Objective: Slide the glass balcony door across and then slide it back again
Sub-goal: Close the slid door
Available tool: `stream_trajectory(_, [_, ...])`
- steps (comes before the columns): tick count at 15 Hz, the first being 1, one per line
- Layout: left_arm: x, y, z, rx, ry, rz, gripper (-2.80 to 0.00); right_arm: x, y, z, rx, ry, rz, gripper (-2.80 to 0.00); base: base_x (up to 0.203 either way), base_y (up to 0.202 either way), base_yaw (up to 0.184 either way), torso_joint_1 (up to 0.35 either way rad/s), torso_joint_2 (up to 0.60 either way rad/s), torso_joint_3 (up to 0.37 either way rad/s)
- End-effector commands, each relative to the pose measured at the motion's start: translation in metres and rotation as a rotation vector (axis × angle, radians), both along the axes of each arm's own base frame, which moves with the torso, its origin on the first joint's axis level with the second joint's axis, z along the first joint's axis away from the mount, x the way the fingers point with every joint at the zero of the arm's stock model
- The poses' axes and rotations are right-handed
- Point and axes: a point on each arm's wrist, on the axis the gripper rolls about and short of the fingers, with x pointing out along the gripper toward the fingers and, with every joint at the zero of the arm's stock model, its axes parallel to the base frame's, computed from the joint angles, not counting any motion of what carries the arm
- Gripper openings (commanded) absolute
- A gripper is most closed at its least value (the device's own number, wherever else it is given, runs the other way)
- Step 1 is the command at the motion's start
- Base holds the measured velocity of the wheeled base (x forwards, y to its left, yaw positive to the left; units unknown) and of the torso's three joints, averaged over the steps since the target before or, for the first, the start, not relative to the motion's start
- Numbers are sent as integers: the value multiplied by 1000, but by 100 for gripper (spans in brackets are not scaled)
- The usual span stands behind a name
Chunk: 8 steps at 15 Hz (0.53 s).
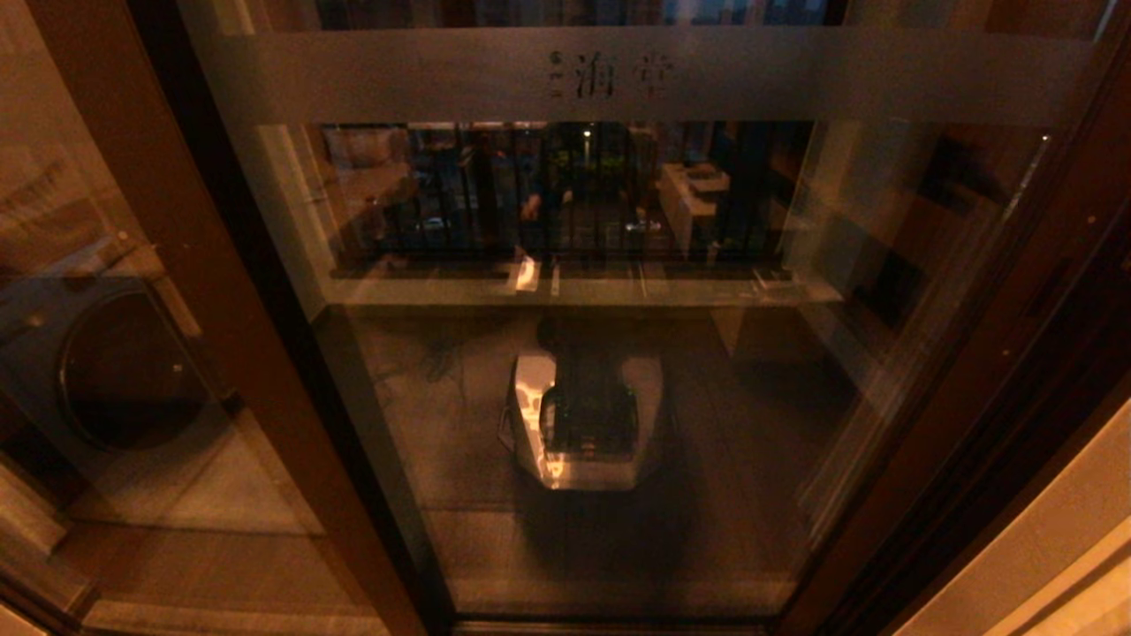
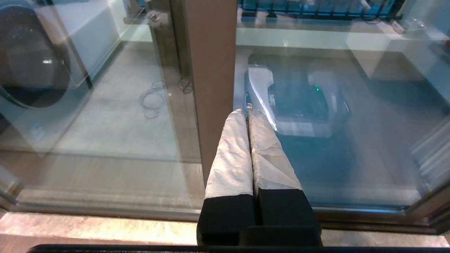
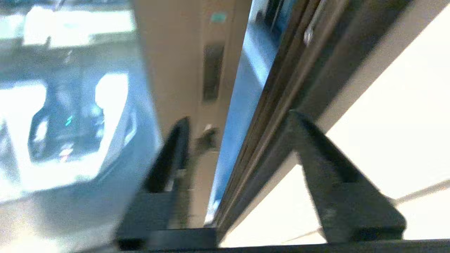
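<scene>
The glass balcony door (image 1: 398,79) fills the head view, with a frosted band of Chinese characters across its top and dark reddish-brown stiles on both sides. Neither gripper shows there. In the left wrist view my left gripper (image 2: 246,112) is shut with nothing in it. Its white-wrapped fingers (image 2: 230,158) point at the glass beside a brown stile (image 2: 211,63). In the right wrist view my right gripper (image 3: 239,123) is open. It straddles the door's edge, where a small dark handle (image 3: 212,70) sits on the stile. A narrow blue gap (image 3: 242,105) separates that stile from the dark jamb (image 3: 281,88).
A washing machine (image 1: 124,371) stands behind the glass panel on the left. The balcony railing (image 1: 565,194) and a ledge lie beyond the door. My own reflection (image 1: 583,424) shows in the glass. A pale wall (image 3: 386,105) adjoins the jamb on the right. The floor track (image 2: 105,207) runs below.
</scene>
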Motion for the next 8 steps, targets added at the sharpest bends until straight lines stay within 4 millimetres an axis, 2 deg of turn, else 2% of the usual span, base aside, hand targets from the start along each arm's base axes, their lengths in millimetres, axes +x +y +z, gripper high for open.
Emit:
stream_trajectory(1, [0, 0, 0, -1, 1, 0, -280, -27, 19, 20, -14, -35, 24, -280, 0, 0, 0, 0, 0, 0])
stream_trajectory(2, [0, 0, 0, -1, 1, 0, -280, -31, 27, 23, -9, -17, 50, -280, 0, 0, 0, 0, 0, 0])
stream_trajectory(4, [0, 0, 0, -1, 1, 0, -280, -28, 30, 37, -19, 0, 46, -280, 0, 0, 0, 0, 0, 0])
stream_trajectory(6, [0, 0, 0, -1, 1, 0, -280, -18, 41, 31, -6, 82, 37, -280, 0, 0, 0, 0, 0, 0])
stream_trajectory(8, [0, 0, 0, -1, 1, 0, -280, 1, 41, 18, 3, 148, -32, -280, 0, 0, 0, 0, 0, 0])
